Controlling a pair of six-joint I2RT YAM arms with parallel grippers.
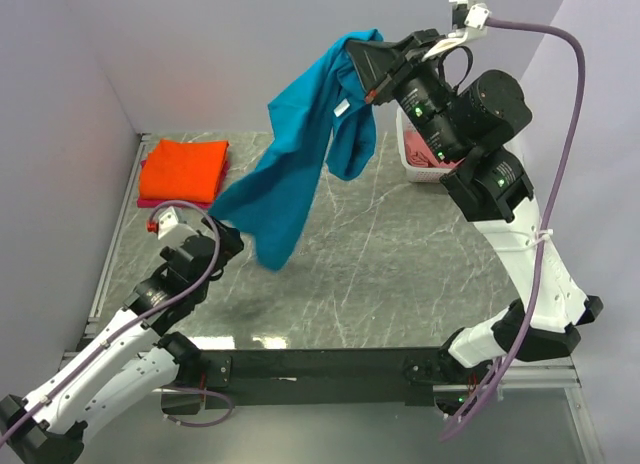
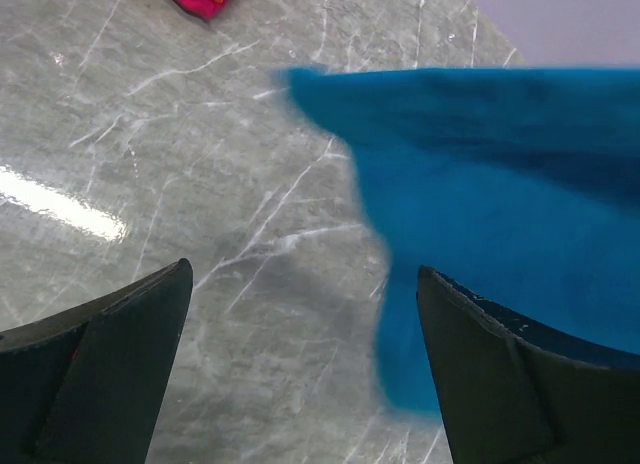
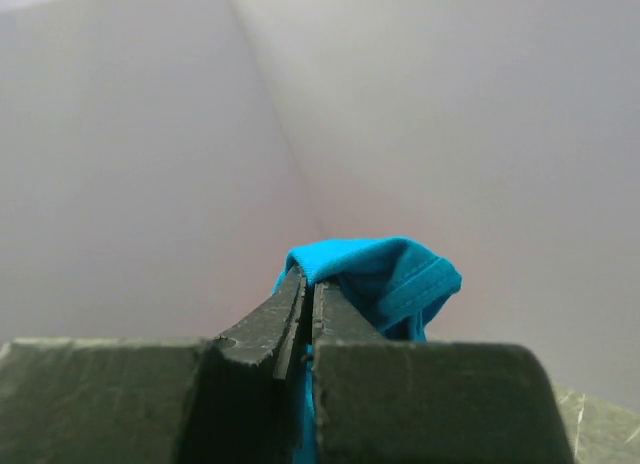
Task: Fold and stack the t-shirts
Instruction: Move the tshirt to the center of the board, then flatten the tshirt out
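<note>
While the right gripper point(image 1: 366, 72) is raised high over the far side of the table point(image 1: 400, 274) in the top view, the teal-blue t-shirt point(image 1: 300, 164) hangs from it. The shirt's long axis slants down from that gripper at upper right towards the left gripper point(image 1: 228, 236) at lower left. Its lowest tip points down at the table, just beside the left gripper. In the far left corner the orange t-shirt point(image 1: 188, 166) lies folded on the magenta t-shirt point(image 1: 150, 199). A white basket point(image 1: 408, 154) stands at the far right, partly behind the right arm, with salmon-pink cloth point(image 1: 432, 160) showing inside.

Seen from the left wrist, the left gripper's fingers point(image 2: 100, 384) are spread wide with bare marble between them. The teal cloth fills the upper right and reaches down past the right-hand finger; whether it touches that finger cannot be told. Nothing is clamped.

Seen from the right wrist, the right gripper's fingers point(image 3: 270, 334) are pressed together on a bunched fold of the teal shirt, and a hemmed edge bulges out beyond the tips against the plain wall.
</note>
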